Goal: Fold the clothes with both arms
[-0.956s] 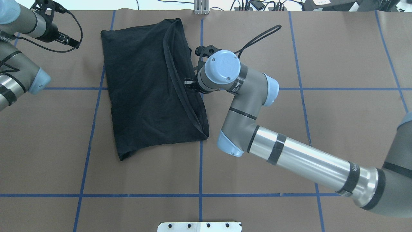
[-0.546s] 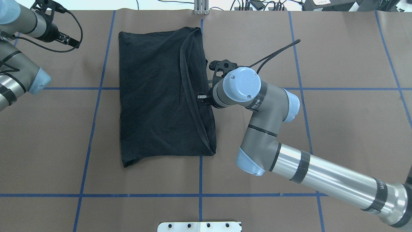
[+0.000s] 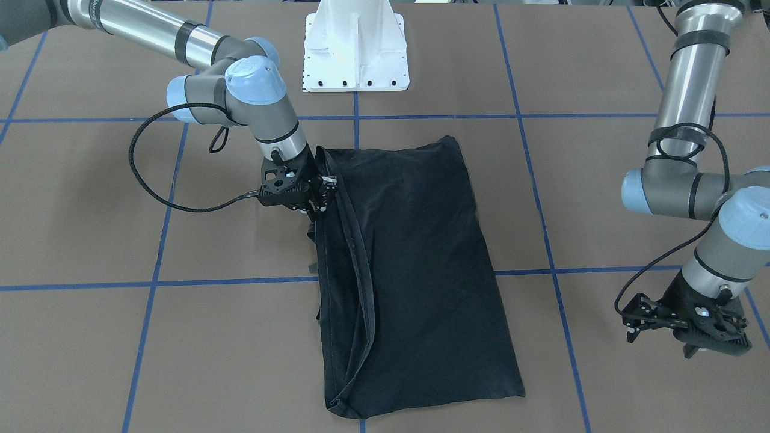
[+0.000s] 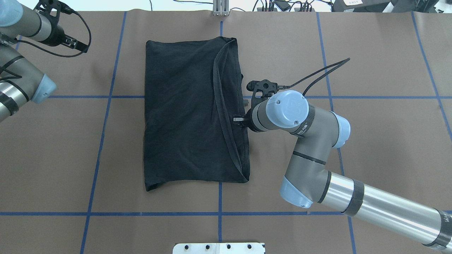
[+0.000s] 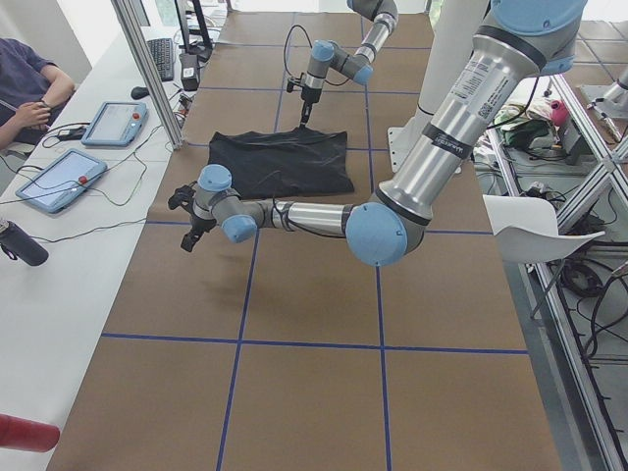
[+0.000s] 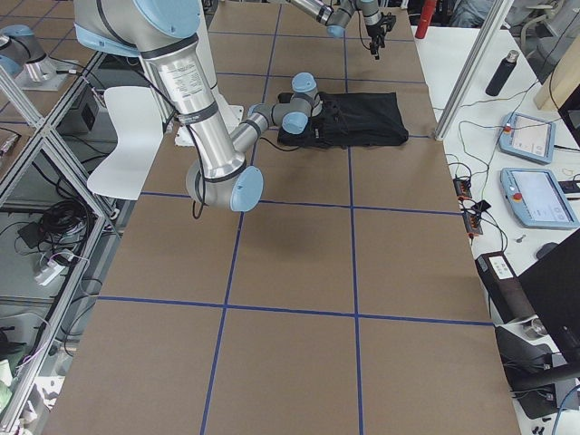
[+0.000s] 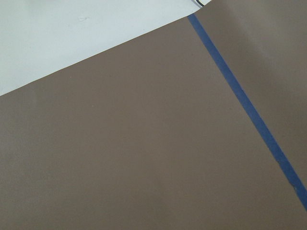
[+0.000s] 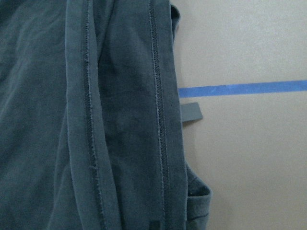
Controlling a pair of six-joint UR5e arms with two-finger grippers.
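Facing the robot: the black T-shirt (image 3: 415, 264) lies flat on the brown table (image 3: 90, 337), folded into a long rectangle. Its long axis runs from the white pedestal (image 3: 356, 54) towards the camera, and the near end leans slightly to the view's right. I cannot tell which end is the collar. The right gripper (image 3: 317, 195) is starting to open at the doubled hem edge on the robot's right, near the end closer to the robot, and the cloth rises a little to meet it. The left gripper (image 3: 692, 337) hangs well apart over the table; I cannot tell whether it is wide or narrow.
Overhead: the T-shirt (image 4: 183, 113) lies across a blue tape (image 4: 81, 97) line. Its long axis points away from the robot, nearly parallel with the lengthwise lines. A hem band runs down its right side from the far corner to the near corner. The right arm (image 4: 287, 109) covers most of its gripper.
Left end: the T-shirt (image 5: 280, 162) lies with its long axis across the view. The far arm's gripper points down at its far edge.
Right end: the long axis again lies across the view. The near arm's wrist is at the T-shirt's (image 6: 362, 122) near edge.
Left wrist: brown table, one blue line, and a pale surface beyond the paper's edge.
Right wrist: two stitched hems of the T-shirt (image 8: 72, 120) run from top to bottom. A small grey tab (image 8: 191, 111) juts from its edge, just below a blue line.
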